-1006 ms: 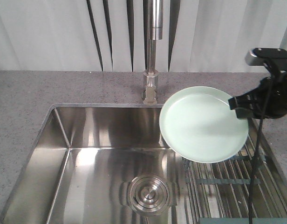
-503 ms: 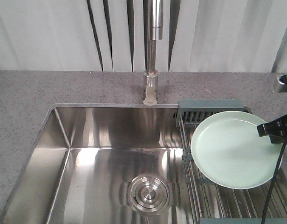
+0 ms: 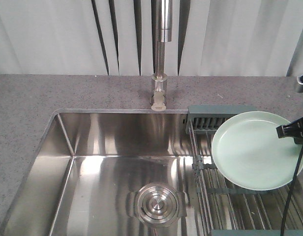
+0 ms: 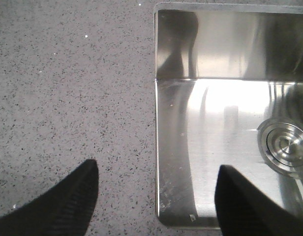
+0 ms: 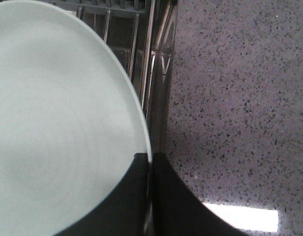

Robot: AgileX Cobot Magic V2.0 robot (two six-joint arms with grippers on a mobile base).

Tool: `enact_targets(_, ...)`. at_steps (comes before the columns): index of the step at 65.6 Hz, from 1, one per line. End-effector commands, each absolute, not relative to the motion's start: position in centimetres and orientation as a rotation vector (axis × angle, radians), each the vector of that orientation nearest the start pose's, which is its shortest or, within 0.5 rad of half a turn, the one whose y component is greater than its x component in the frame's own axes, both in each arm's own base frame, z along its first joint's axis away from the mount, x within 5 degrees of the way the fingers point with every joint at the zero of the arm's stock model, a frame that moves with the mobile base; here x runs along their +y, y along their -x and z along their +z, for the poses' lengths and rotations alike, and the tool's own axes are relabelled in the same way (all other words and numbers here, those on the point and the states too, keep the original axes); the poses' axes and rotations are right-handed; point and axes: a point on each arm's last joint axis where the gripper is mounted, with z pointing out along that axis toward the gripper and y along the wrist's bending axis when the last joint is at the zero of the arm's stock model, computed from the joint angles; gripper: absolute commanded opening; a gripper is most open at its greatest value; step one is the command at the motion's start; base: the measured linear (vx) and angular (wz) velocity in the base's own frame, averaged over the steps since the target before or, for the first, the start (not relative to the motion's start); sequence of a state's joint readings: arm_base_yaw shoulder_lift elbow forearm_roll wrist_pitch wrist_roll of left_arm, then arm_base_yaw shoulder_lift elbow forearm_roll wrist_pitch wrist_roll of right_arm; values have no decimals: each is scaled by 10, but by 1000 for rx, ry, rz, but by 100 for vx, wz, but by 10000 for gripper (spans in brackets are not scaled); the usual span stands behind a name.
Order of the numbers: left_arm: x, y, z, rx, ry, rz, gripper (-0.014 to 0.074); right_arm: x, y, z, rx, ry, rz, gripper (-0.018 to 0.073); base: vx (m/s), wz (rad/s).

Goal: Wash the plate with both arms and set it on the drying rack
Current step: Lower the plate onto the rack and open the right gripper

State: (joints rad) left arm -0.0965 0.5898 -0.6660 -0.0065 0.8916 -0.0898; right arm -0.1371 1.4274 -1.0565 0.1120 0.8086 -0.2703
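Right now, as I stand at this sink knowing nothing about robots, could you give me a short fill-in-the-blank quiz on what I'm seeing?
1. The gripper pinching the plate by its rim, over the drying rack, belongs to the ____ arm.
2. The left gripper is ____ and holds nothing.
3. No ____ runs from the tap behind the sink.

Missing words: right; open; water.

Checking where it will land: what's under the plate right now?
The drying rack lies under the plate, which the right end effector holds by its rim. The rods directly beneath are covered, so I cannot tell whether the plate touches them.
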Motion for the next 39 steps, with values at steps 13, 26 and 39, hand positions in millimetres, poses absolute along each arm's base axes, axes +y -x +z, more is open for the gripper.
enact_targets(13, -10, -101, 326, 2222, 5, -115, 468, -38, -314, 283, 2629, 137, -20, -1, 0, 0)
enact_targets(26, -10, -101, 326, 2222, 5, -115, 468, -39, -327, 264, 2678, 177, -10, -1, 0, 0)
enact_targets(39, -10, -101, 326, 2222, 5, -115, 468, -40, -335, 247, 2713, 194, -4, 1, 0, 0)
